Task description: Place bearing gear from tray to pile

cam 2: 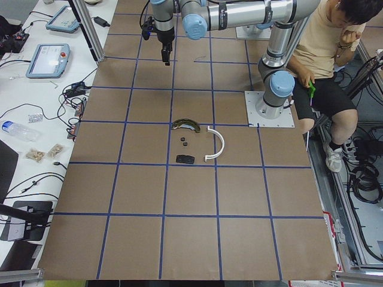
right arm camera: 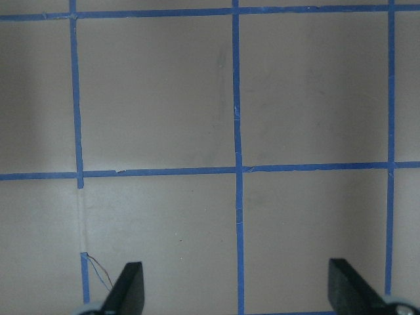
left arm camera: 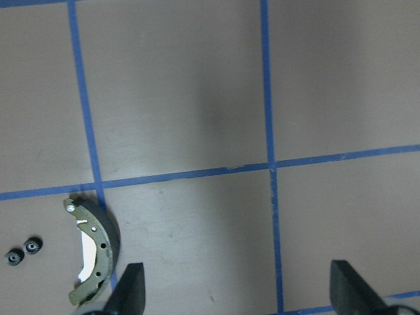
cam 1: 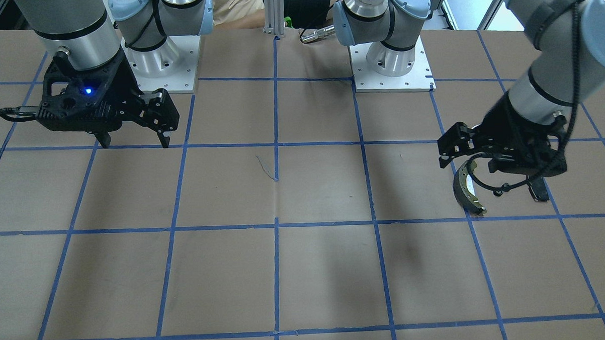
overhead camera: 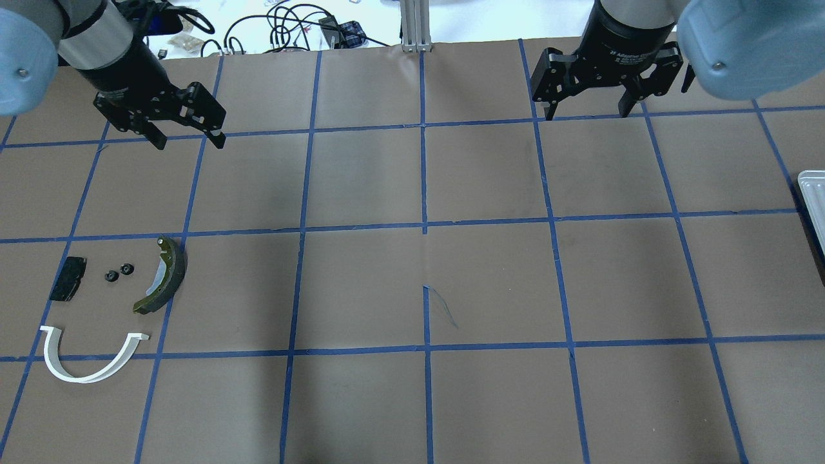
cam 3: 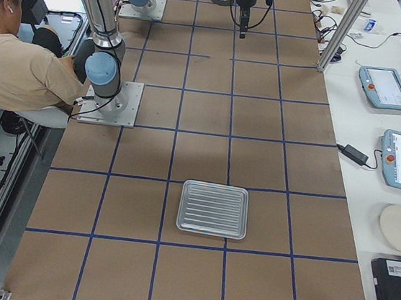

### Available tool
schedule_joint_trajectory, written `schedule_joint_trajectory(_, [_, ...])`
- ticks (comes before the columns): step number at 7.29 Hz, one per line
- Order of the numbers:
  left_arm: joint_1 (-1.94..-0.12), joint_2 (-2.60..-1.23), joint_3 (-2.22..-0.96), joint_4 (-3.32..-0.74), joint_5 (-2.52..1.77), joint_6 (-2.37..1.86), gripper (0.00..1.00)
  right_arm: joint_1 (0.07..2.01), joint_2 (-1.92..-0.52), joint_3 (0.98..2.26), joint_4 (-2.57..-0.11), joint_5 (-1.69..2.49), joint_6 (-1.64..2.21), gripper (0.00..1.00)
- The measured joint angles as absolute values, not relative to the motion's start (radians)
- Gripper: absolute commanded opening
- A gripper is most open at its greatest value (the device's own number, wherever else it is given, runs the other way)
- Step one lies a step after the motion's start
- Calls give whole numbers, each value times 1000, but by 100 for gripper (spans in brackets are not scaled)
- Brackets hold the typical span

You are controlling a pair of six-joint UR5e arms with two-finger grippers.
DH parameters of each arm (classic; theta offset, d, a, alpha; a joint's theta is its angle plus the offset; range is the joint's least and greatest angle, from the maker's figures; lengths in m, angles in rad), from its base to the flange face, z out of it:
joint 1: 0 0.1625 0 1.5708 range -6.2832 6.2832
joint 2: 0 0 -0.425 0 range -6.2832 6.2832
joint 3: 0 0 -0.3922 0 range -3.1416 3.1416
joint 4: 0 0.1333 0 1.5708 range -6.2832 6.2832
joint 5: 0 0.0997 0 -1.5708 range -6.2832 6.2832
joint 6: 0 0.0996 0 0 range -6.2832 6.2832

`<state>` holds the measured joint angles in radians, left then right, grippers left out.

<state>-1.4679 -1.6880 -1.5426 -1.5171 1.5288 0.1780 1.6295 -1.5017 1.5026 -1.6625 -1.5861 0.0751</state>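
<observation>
The pile lies at the table's left: a white half-ring bracket (overhead camera: 90,361), a dark brake shoe with an olive rim (overhead camera: 164,274), a black pad (overhead camera: 67,278) and two small black bearing gears (overhead camera: 111,276) (overhead camera: 127,269) between pad and shoe. The silver tray (cam 3: 213,209) at the right end holds nothing that I can see. My left gripper (overhead camera: 187,134) is open and empty, raised beyond the pile. Its view shows the shoe (left arm camera: 95,256) and gears (left arm camera: 21,251). My right gripper (overhead camera: 583,111) is open and empty over bare table.
Brown paper with a blue tape grid covers the table. The tray's corner shows at the right edge (overhead camera: 813,193). Cables and clutter lie beyond the far edge. A seated person (cam 2: 326,60) is beside the robot bases.
</observation>
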Motion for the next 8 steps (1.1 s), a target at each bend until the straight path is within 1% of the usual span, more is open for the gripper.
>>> schedule_joint_trajectory(2, [-1526, -1647, -1571, -1510, 1557, 135, 100, 1629, -1502, 1504, -1663, -1586, 75, 100])
schedule_joint_trajectory(4, [-1539, -1617, -1586, -1508, 1566, 133, 100, 1628, -1502, 1504, -1663, -1586, 75, 100])
schedule_joint_trajectory(8, [-1540, -1607, -1589, -1509, 1593, 133, 100, 1630, -1502, 1504, -1663, -1585, 76, 100])
